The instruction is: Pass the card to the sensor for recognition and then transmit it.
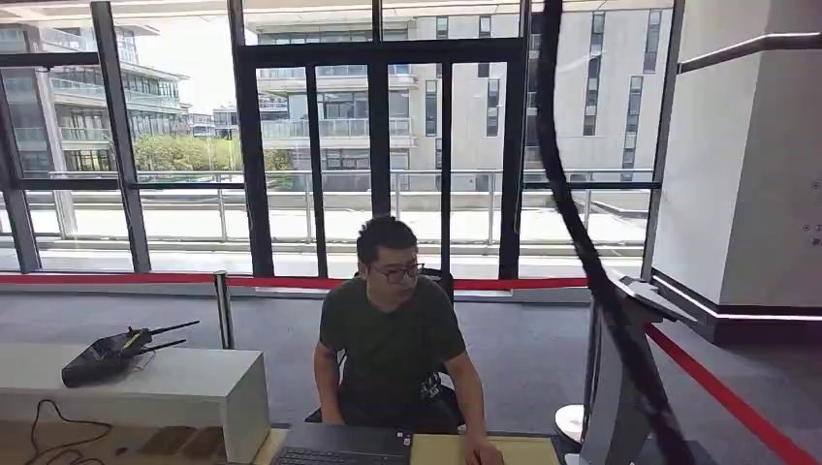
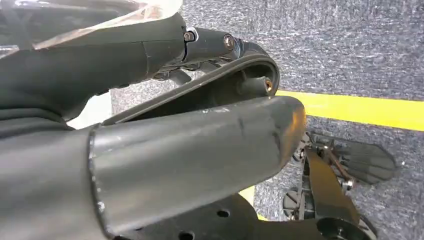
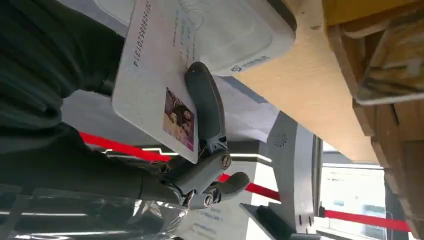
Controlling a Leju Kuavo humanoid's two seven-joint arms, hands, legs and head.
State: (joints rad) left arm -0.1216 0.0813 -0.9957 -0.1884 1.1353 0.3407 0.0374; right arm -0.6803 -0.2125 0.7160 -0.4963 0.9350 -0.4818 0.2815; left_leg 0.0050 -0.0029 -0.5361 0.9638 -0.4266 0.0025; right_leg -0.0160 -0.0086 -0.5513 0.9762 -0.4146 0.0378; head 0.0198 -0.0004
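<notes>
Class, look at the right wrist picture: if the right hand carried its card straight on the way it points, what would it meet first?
Most likely the white sensor on the wooden desk; the card held by the right hand already overlaps it, though depth is unclear.

Card (image 3: pixel 155 80): smooth white plastic, slight sheen, printed colour photo patch. Right hand (image 3: pixel 202 150): smooth grey plastic thumb, semi-matt, bare metal screws at the joints. Sensor (image 3: pixel 240 35): white plastic housing, smooth and glossy. Desk (image 3: pixel 310 95): pale wood, matt, grain faint. Left hand (image 2: pixel 190 145): dark plastic shell, satin, lightly scuffed. Floor (image 2: pixel 350 45): rough grey carpet with a glossy yellow tape stripe (image 2: pixel 365 110).
</notes>
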